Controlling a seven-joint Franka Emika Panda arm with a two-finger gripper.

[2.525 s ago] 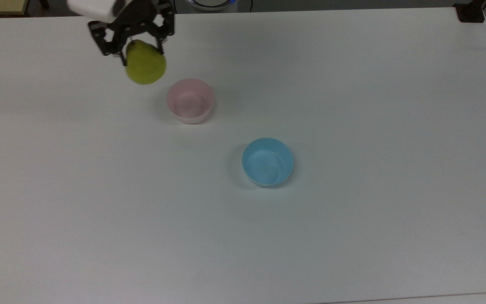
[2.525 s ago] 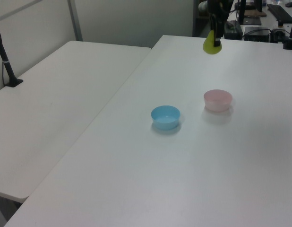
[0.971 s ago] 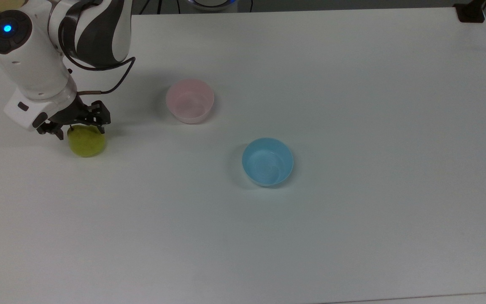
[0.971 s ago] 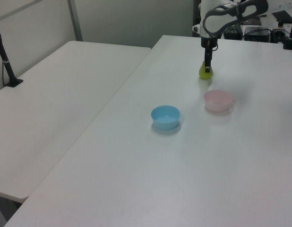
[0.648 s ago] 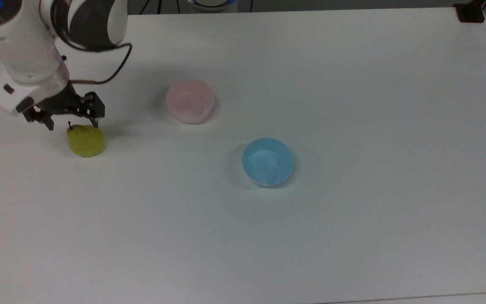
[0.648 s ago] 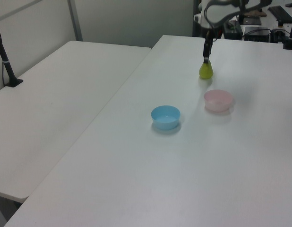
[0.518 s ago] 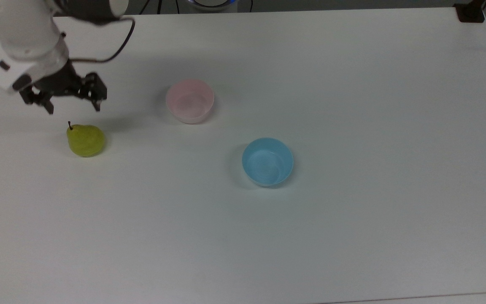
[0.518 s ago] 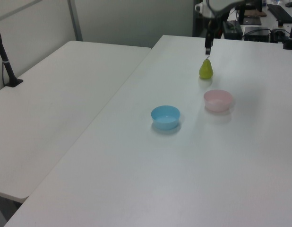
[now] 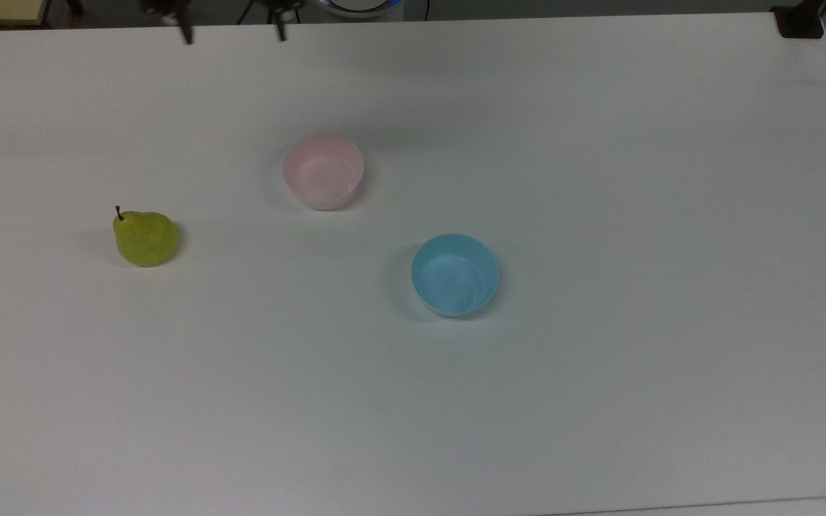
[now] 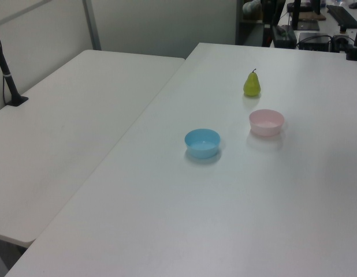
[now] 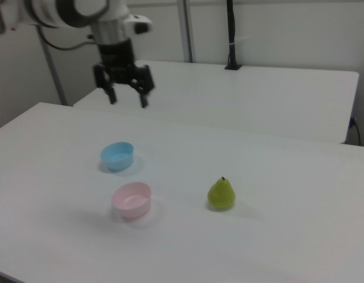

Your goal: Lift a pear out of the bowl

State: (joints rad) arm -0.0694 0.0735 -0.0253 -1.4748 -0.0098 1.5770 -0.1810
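Note:
The yellow-green pear (image 9: 145,239) (image 10: 252,85) (image 11: 221,194) stands upright on the white table, stem up, to the top view's left of the pink bowl (image 9: 323,170) (image 10: 266,122) (image 11: 132,199). That bowl has nothing in it. My gripper (image 11: 128,100) hangs open high above the table with nothing between its fingers, far from the pear. In the top view the gripper (image 9: 233,32) has its two dark fingertips wide apart at the upper edge.
A light blue bowl (image 9: 455,274) (image 10: 202,142) (image 11: 117,155) sits empty near the table's middle. A second white table (image 10: 63,127) adjoins at the left view's left, with a black post (image 10: 8,69) on it. A black clamp (image 9: 800,21) sits at the table's corner.
My gripper set the pear on the table, opened and let it go. It then rose and moved off toward the top view's upper edge. The pear stayed standing.

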